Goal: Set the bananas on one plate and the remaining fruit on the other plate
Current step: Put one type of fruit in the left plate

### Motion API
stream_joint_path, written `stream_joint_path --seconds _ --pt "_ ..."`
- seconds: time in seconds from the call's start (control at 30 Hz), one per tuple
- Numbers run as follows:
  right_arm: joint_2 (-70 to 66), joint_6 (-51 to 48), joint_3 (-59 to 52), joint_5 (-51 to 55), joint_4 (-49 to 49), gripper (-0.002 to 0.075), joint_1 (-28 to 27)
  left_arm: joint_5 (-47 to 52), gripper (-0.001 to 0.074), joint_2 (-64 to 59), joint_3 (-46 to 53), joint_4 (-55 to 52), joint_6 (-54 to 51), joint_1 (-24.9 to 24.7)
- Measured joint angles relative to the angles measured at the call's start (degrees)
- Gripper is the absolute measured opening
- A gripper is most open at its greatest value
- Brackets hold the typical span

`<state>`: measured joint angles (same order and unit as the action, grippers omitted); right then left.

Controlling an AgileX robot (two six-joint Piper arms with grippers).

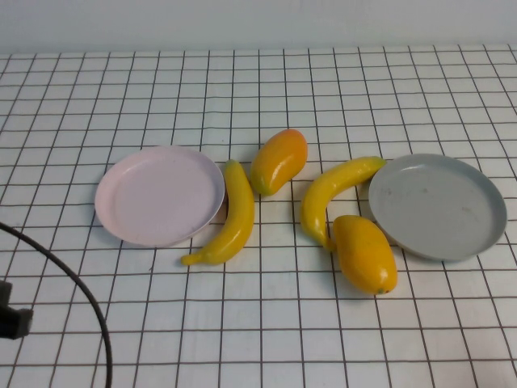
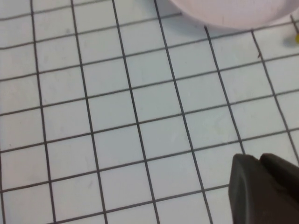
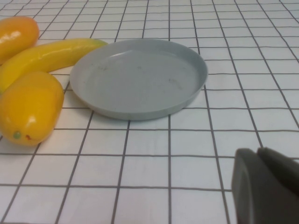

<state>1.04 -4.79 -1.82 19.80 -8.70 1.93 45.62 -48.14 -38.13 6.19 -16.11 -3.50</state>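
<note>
The pale pink plate [image 1: 159, 194] lies at the left and the grey plate [image 1: 437, 205] at the right; both are empty. One banana [image 1: 234, 214] lies against the pink plate's right rim. The other banana [image 1: 331, 190] curves just left of the grey plate. One orange-yellow fruit [image 1: 279, 160] lies between the bananas. The other [image 1: 365, 253] lies at the grey plate's near left. My left gripper [image 2: 259, 158] is shut and empty over bare table near the pink plate [image 2: 229, 11]. My right gripper [image 3: 258, 151] is shut and empty, on the near side of the grey plate [image 3: 140, 77].
The table is a white cloth with a black grid. A black cable [image 1: 81, 291] and a dark part of the left arm [image 1: 12, 322] show at the near left corner. The right arm is outside the high view.
</note>
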Motion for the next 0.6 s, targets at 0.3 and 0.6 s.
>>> stream_joint_path --seconds 0.3,0.6 --pt "0.0 0.0 0.0 0.0 0.0 -0.0016 0.0 1.9 0.0545 -13.4 -7.3 -9.0 10.6 -14.5" --pt "0.0 0.0 0.0 0.0 0.0 -0.0016 0.0 5.0 0.0668 -31.1 -24.9 -9.8 16.6 -26.6"
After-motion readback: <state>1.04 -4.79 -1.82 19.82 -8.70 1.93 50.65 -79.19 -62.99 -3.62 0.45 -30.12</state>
